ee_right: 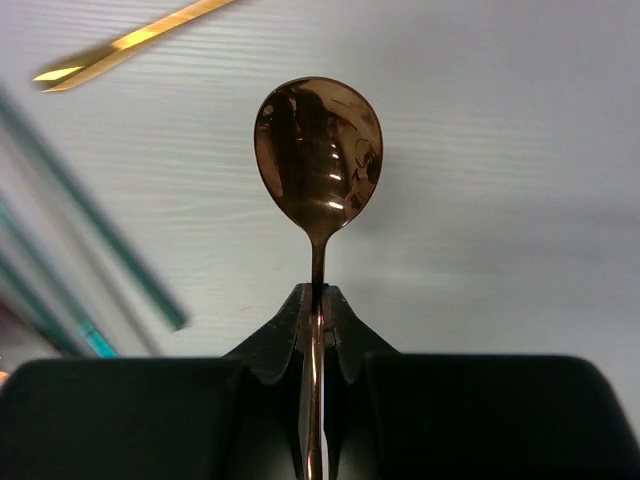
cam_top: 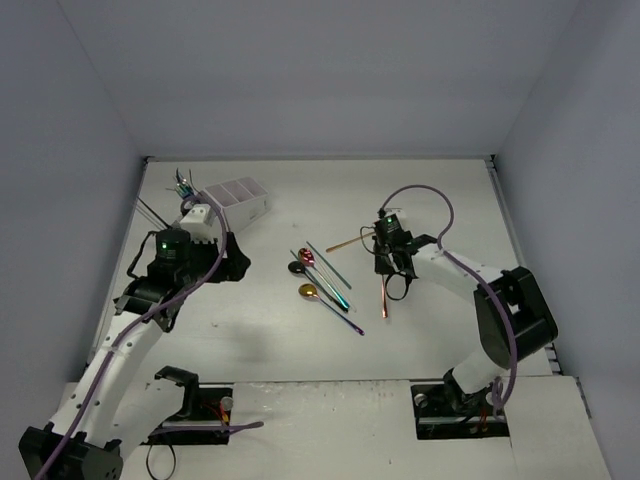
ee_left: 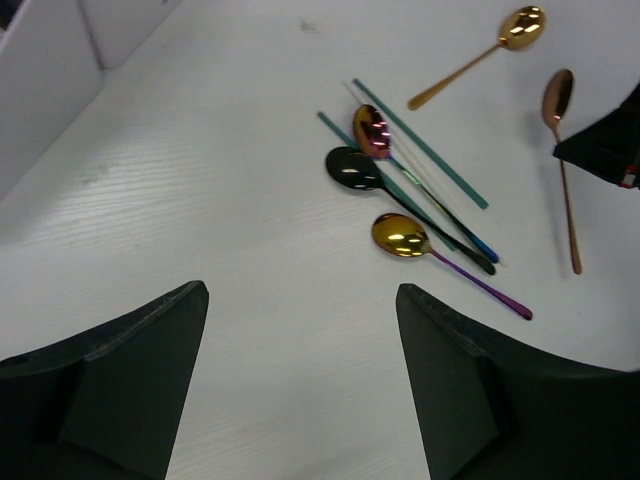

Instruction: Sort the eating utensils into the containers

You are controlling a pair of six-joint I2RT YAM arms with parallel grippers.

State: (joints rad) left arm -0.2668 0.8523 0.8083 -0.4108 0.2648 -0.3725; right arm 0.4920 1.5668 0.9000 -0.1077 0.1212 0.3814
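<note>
My right gripper (cam_top: 386, 266) (ee_right: 317, 295) is shut on the neck of a copper spoon (ee_right: 318, 150), low over the table; its handle (cam_top: 385, 300) trails toward the near edge. My left gripper (ee_left: 300, 295) (cam_top: 234, 258) is open and empty, left of a cluster of utensils: a black spoon (ee_left: 352, 167) (cam_top: 297, 267), a pink-bowled rainbow spoon (ee_left: 372, 130), a gold-bowled spoon with a purple handle (ee_left: 400, 235) (cam_top: 310, 292) and teal sticks (ee_left: 430, 150) (cam_top: 330, 265). A gold spoon (ee_left: 480, 55) (cam_top: 345, 243) lies farther back. The white caddy (cam_top: 240, 200) stands at the back left.
Several utensils (cam_top: 183, 185) stand in the caddy's left end. The caddy's wall (ee_left: 60, 60) fills the top left of the left wrist view. The gold spoon's handle (ee_right: 130, 40) and blurred teal sticks (ee_right: 100, 230) lie left of the held spoon.
</note>
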